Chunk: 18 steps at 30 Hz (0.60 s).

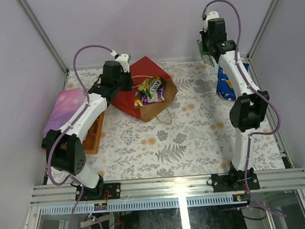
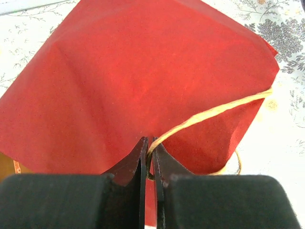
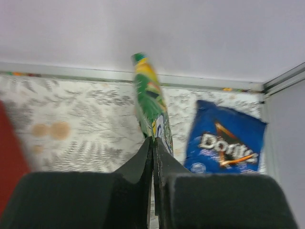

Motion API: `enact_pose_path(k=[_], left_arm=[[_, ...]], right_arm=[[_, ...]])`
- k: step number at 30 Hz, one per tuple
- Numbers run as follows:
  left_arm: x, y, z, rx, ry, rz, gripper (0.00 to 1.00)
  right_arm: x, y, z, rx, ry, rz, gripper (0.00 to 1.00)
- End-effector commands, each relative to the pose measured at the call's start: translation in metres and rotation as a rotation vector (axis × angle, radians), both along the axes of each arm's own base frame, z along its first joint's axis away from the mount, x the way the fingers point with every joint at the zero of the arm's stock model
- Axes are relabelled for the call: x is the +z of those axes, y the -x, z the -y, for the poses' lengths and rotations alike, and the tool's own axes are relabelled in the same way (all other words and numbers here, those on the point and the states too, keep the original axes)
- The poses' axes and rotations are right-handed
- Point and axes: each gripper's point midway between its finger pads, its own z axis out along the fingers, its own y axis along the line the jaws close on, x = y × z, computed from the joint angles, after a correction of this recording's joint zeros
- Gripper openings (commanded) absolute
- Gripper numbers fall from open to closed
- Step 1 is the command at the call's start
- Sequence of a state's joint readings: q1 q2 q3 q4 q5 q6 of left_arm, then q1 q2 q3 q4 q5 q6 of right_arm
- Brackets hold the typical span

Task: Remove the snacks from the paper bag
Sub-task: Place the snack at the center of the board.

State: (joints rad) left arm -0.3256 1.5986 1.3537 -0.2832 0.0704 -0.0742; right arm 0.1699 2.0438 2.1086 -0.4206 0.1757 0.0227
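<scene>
At bag, L jaws pinch handle; R jaws pinch green packet.

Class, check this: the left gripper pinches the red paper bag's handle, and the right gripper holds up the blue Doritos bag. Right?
Not quite. The right wrist view shows the right gripper shut on a green-yellow packet; the Doritos bag sits ungripped beyond it. The rest holds.

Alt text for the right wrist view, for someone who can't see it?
The right gripper is shut on a green-yellow snack packet, held edge-on above the floral table. A blue Doritos bag sits at the picture's right.
</scene>
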Motion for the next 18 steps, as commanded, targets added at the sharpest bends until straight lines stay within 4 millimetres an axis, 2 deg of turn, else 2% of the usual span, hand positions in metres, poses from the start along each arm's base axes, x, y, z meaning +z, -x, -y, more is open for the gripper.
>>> enact_pose_path(k=[1, 3, 6, 8, 9, 11, 12, 13, 14, 15, 18], left_arm=[[0.007, -0.012, -0.002, 0.009, 0.008, 0.019, 0.05], [0.005, -0.012, -0.001, 0.008, 0.009, 0.014, 0.05], [0.005, -0.014, 0.002, -0.005, 0.017, 0.006, 0.05], [0.004, -0.015, 0.004, -0.014, 0.021, -0.006, 0.05], [0.005, -0.015, 0.005, -0.017, 0.022, -0.007, 0.05], [0.006, -0.016, 0.006, -0.018, 0.025, -0.005, 0.05], [0.006, -0.016, 0.006, -0.018, 0.027, -0.006, 0.06], [0.006, -0.016, 0.006, -0.018, 0.027, -0.005, 0.06], [0.006, -0.016, 0.006, -0.019, 0.029, -0.008, 0.06], [0.006, -0.015, 0.006, -0.019, 0.029, -0.009, 0.06], [0.007, -0.013, 0.005, -0.018, 0.026, -0.009, 0.06]], right_arm=[[-0.003, -0.014, 0.023, 0.101, 0.330, -0.017, 0.02], [-0.051, -0.008, 0.007, 0.220, 0.320, -0.138, 0.18], [-0.110, 0.012, -0.014, 0.329, 0.230, -0.321, 0.24], [-0.137, 0.028, -0.023, 0.359, 0.216, -0.392, 0.27], [-0.144, 0.037, -0.027, 0.372, 0.213, -0.410, 0.30], [-0.143, 0.051, -0.038, 0.399, 0.187, -0.408, 0.41], [-0.136, 0.056, -0.043, 0.414, 0.158, -0.392, 0.53], [-0.126, 0.058, -0.048, 0.416, 0.125, -0.358, 0.81], [-0.116, 0.059, -0.050, 0.412, 0.100, -0.320, 0.98], [-0.095, 0.060, -0.055, 0.417, 0.074, -0.252, 1.00], [-0.069, 0.051, -0.049, 0.292, -0.033, -0.075, 0.99]])
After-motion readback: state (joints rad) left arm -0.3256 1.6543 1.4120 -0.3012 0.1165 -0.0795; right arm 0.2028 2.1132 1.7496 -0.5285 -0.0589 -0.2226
